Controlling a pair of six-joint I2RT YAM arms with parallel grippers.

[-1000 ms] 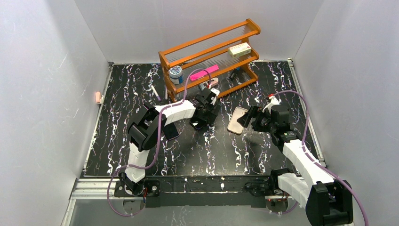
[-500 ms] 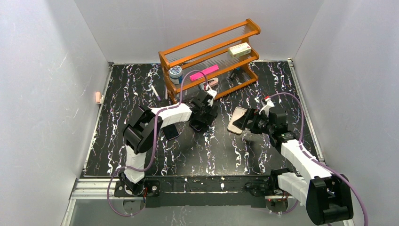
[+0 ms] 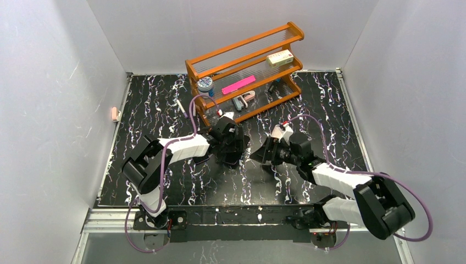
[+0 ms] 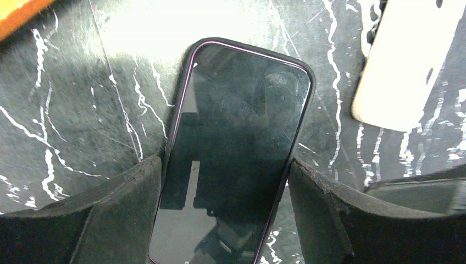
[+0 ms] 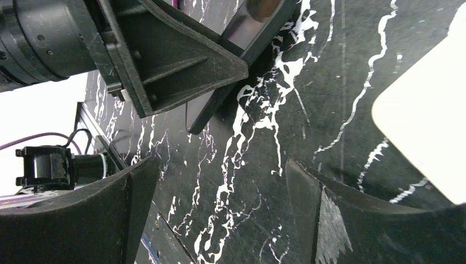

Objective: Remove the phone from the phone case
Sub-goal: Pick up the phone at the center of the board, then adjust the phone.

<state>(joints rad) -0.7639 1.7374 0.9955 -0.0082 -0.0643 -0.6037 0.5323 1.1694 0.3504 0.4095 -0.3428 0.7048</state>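
Note:
A black-screened phone (image 4: pixel 236 137) with a thin purple line inside a dark rim sits between my left gripper's (image 4: pixel 224 165) fingers, which press its two long edges. The right wrist view shows it held tilted above the table (image 5: pixel 258 16). In the top view this gripper (image 3: pixel 231 157) is at mid-table. A cream flat phone-shaped piece (image 4: pixel 406 60) lies on the table just right of it and also shows in the right wrist view (image 5: pixel 428 132). My right gripper (image 5: pixel 222 165) is open and empty over bare table, close beside the left gripper (image 5: pixel 165 60). In the top view, the right gripper (image 3: pixel 258 155) sits at mid-table.
An orange wooden rack (image 3: pixel 247 66) stands at the back with a pink strip, a cream box and a small jar on its shelves. A white pen (image 3: pixel 180 106) lies left of it. A pink item (image 3: pixel 114 114) sits at the left wall.
My right gripper has swung left and down beside the left gripper. My left gripper has drawn nearer with the phone.

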